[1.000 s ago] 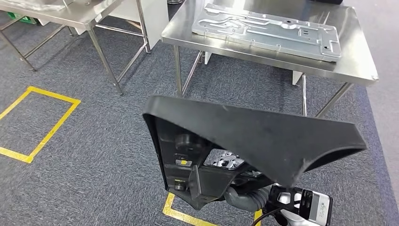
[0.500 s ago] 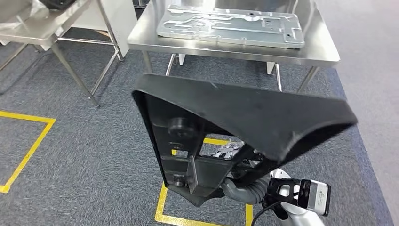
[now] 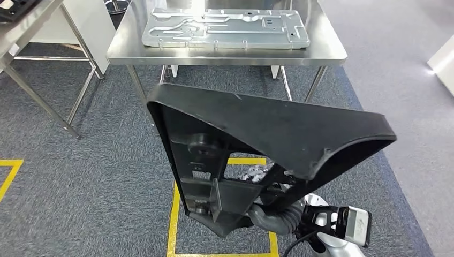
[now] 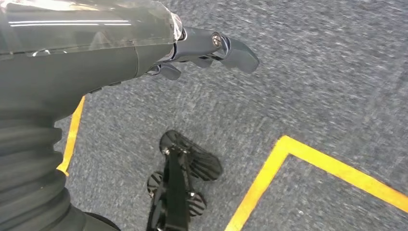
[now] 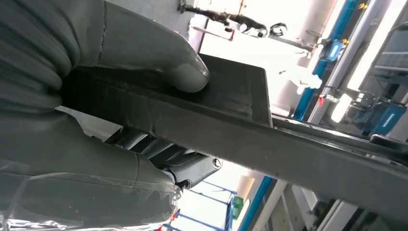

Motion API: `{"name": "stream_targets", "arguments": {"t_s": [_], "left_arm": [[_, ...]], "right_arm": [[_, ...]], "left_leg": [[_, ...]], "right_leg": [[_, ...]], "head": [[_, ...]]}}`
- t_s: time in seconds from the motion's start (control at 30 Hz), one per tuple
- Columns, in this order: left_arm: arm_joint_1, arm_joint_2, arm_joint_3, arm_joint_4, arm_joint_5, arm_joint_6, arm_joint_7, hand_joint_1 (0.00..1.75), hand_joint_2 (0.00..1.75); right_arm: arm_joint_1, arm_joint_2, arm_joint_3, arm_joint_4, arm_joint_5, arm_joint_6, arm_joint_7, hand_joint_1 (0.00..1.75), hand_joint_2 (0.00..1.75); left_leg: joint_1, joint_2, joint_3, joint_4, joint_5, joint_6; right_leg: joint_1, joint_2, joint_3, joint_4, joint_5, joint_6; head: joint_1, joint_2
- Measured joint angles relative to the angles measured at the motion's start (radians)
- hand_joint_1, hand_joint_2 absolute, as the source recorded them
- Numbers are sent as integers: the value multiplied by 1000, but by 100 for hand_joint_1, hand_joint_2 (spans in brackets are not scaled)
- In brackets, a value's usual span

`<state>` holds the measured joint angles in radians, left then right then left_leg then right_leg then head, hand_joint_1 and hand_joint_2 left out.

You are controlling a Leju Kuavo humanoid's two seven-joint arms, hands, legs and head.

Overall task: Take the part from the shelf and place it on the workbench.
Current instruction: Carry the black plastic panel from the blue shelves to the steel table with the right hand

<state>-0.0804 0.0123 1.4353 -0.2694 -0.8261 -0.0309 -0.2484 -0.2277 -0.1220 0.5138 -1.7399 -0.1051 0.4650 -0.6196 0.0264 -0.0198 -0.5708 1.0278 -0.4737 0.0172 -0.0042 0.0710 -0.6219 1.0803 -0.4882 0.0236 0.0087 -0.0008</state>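
A large black plastic part (image 3: 278,139), triangular with a ribbed inner side, hangs in front of me in the head view. My right hand (image 3: 274,218) grips its lower edge from below, mostly hidden behind it. In the right wrist view the thumb (image 5: 185,72) presses on the part's flat edge (image 5: 231,125) and the fingers (image 5: 163,159) wrap under it. The steel workbench (image 3: 324,53) stands straight ahead, carrying a flat silver metal plate (image 3: 225,27). My left hand (image 4: 144,53) hangs over the carpet, holding nothing, fingers loosely apart.
A second steel table (image 3: 24,32) stands at the far left. Yellow tape lines (image 3: 174,214) mark the grey carpet under the part. A white object (image 3: 443,61) sits at the right edge. Open carpet lies between me and the workbench.
The whole view has swung: the workbench now sits centred and squarer ahead, and the left table has slid toward the edge. The part stays in my right hand.
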Motion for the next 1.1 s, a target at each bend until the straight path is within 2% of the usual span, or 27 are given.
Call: {"name": "stream_targets", "arguments": {"t_s": [0.03, 0.07, 0.1, 0.13, 0.17, 0.2, 0.27, 0.3, 0.33, 0.43, 0.5, 0.53, 0.6, 0.63, 0.67, 0.7, 0.73, 0.77, 0.8, 0.83, 0.87, 1.0, 1.03, 1.07, 1.1], "left_arm": [[1, 1, -1, 0, 0, 2, 2, 0, 175], [3, 1, -1, 0, 0, 3, 4, 0, 175], [5, 2, -1, 0, 0, 4, 6, 0, 175], [5, 2, -1, 0, 1, 3, 6, 0, 175], [5, 3, -1, 0, 2, 1, 7, 0, 175], [5, 3, -1, 0, 2, -1, 7, 0, 175], [4, 3, -1, 0, 3, -4, 7, 0, 175], [3, 3, -1, 0, 3, -6, 6, 0, 175], [1, 4, -1, 0, 4, -8, 6, 0, 175], [-5, 4, -2, 0, 6, -15, 1, 0, 175], [-7, 6, -3, 0, 5, -18, -4, 0, 175], [-7, 8, -4, 0, 3, -20, -5, 0, 175], [-5, 14, -6, 0, 1, -24, -6, 0, 175], [-3, 17, -7, 0, -1, -26, -6, 0, 175], [-2, 18, -9, 0, -1, -27, -6, 0, 175], [0, 20, -10, 0, -1, -27, -6, 0, 175], [1, 21, -10, 0, -1, -28, -6, 0, 175], [2, 22, -10, 0, -1, -28, -6, 0, 175], [2, 24, -11, 0, -1, -28, -6, 0, 175], [1, 26, -11, 0, -1, -28, -6, 0, 175], [1, 27, -11, 0, -1, -28, -6, 0, 175], [1, 27, -15, 0, 0, -27, -7, 0, 175], [1, 26, -16, 0, 0, -27, -8, 0, 175], [0, 25, -17, 0, 0, -27, -8, 0, 175], [0, 25, -17, 0, 1, -27, -8, 0, 175]], "right_arm": [[3, 0, -2, -2, 4, 0, 0, 164, 175], [6, 0, -3, -3, 9, 0, 0, 164, 175], [11, 1, -4, -3, 15, 0, 0, 164, 175], [17, 1, -5, -3, 22, -1, -1, 164, 175], [22, 1, -7, -3, 29, -3, -1, 164, 175], [25, 1, -9, -3, 36, -5, -2, 164, 175], [27, 1, -10, -5, 44, -10, -3, 164, 175], [27, 1, -12, -7, 49, -12, -4, 164, 175], [27, 1, -13, -9, 54, -15, -5, 164, 175], [29, 1, -19, -16, 71, -18, -12, 164, 175], [29, 3, -22, -29, 78, -23, -10, 164, 175], [28, 6, -23, -36, 80, -26, -5, 164, 175], [29, 12, -25, -47, 81, -33, 9, 164, 175], [31, 14, -25, -51, 81, -35, 15, 164, 175], [34, 15, -25, -54, 81, -35, 19, 164, 175], [36, 15, -25, -57, 81, -35, 21, 164, 175], [37, 16, -25, -60, 81, -35, 21, 164, 175], [37, 17, -25, -62, 81, -35, 21, 164, 175], [38, 17, -25, -64, 81, -35, 21, 164, 175], [38, 17, -25, -66, 82, -35, 21, 164, 175], [39, 17, -25, -67, 82, -35, 21, 164, 175], [38, 18, -27, -69, 84, -35, 20, 164, 175], [37, 18, -27, -70, 84, -35, 20, 164, 175], [36, 18, -27, -70, 84, -34, 20, 164, 175], [37, 18, -27, -70, 84, -34, 20, 164, 175]], "left_leg": [[-1, 12, 3, -2, -1, 5], [-2, 23, 4, -2, -3, 8], [-3, 35, 5, -2, -6, 9], [-3, 46, 7, -2, -8, 9], [-3, 57, 9, -2, -11, 8], [-3, 65, 13, -2, -14, 5], [-4, 77, 24, -2, -22, -3], [-5, 80, 28, -3, -26, -8], [-6, 83, 31, -4, -29, -14], [-7, 91, 41, -15, -36, -31], [-6, 76, 44, 3, -51, -39], [-5, 62, 30, 41, -71, -40], [-5, 36, -39, 173, -127, -40], [-5, 31, -79, 237, -144, -39], [-5, 29, -108, 273, -144, -38], [-6, 28, -120, 272, -123, -36], [-6, 28, -112, 231, -80, -33], [-7, 27, -91, 162, -29, -28], [-10, 23, -68, 99, 10, -23], [-13, 21, -47, 46, 32, -18], [-16, 19, -36, 17, 38, -14], [-14, 19, -22, -5, 24, 2], [-12, 19, -15, -10, 22, 6], [-10, 20, -8, -13, 18, 10], [-10, 21, -2, -15, 13, 13]], "right_leg": [[-1, -30, -27, 54, -27, 4], [-2, -50, -64, 123, -56, 8], [-5, -58, -101, 187, -79, 12], [-8, -62, -126, 228, -86, 14], [-10, -65, -133, 233, -75, 15], [-11, -68, -118, 198, -46, 15], [-9, -81, -45, 57, 23, 8], [-6, -86, -15, -3, 42, 4], [-2, -90, 4, -40, 48, -2], [5, -85, 14, -57, 40, -17], [1, -80, 33, -73, 40, -30], [-2, -78, 43, -80, 40, -35], [0, -73, 55, -85, 33, -45], [3, -68, 60, -84, 28, -48], [6, -63, 66, -84, 23, -50], [9, -58, 74, -84, 17, -51], [11, -53, 84, -83, 9, -51], [12, -49, 95, -83, 1, -50], [14, -47, 104, -81, -8, -47], [16, -44, 109, -79, -16, -44], [16, -42, 109, -77, -21, -39], [11, -42, 102, -63, -39, -18], [10, -47, 86, -30, -53, -12], [7, -52, 57, 24, -74, -7], [4, -56, 14, 95, -96, -2]], "head": [[2, 0], [4, 0], [4, 0], [4, 0], [4, 0], [4, 0], [4, 0], [4, 0], [4, 0], [3, 0], [2, 0], [1, 0], [-3, 0], [-4, 0], [-5, 0], [-5, 0], [-5, 0], [-5, 0], [-4, 0], [-5, 0], [-4, 0], [-3, 0], [-1, 0], [0, 0], [2, 0]]}}
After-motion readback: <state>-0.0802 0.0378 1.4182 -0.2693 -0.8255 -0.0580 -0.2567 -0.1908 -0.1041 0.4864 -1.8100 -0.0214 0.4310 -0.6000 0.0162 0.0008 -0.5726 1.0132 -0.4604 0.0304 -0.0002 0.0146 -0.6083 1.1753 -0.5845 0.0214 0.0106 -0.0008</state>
